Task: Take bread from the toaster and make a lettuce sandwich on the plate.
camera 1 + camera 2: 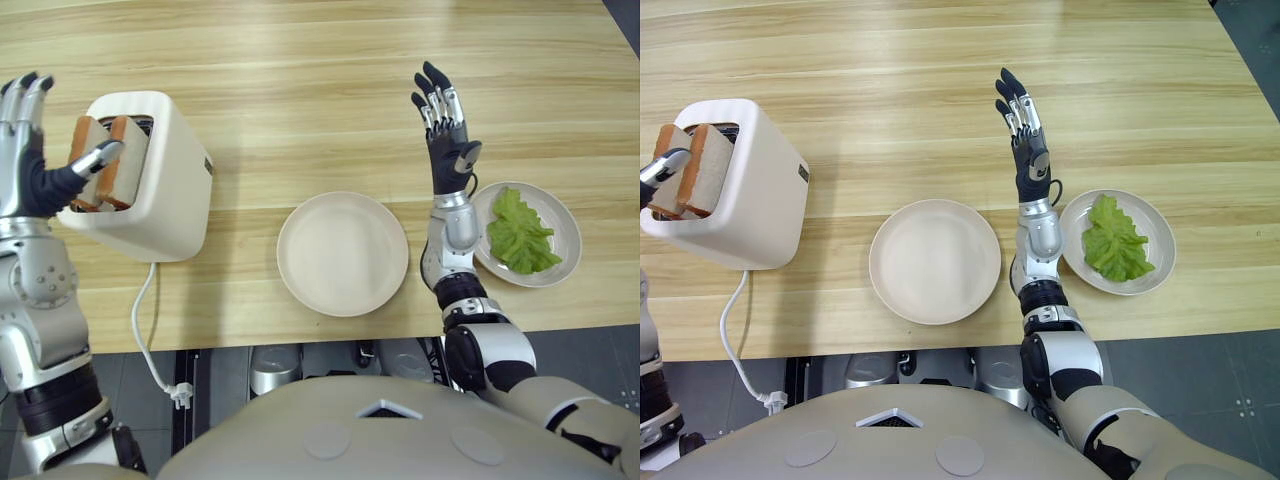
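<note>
Closest to me is a thin white cord [143, 325]. It hangs off the front edge of the table and ends in a white plug [182, 396]. The cord runs up to the toaster [165, 190], a smooth white box with round corners that sits on the left. It has a small dark mark [208, 167] on its side, too tiny to read.

Two slices of bread [125, 165] stand up in the toaster's slot, side by side. They have brown crusts and look soft.

My left hand [28, 150] is just left of the toaster. Its fingers point straight up and are not curled. The shiny tip of my thumb hovers above the bread, not touching it.

A round, flat plate [342, 253] sits in the middle near the front edge. It is pale cream and plain.

My right hand [443, 135] is up over the table, between that plate and a second round plate [570, 225] on the right. Its dark fingers are close together and hold nothing.

Green lettuce [520, 235] lies on the right plate. It is crinkly and wavy.

The table [300, 80] is light wood with long stripes in the grain.
</note>
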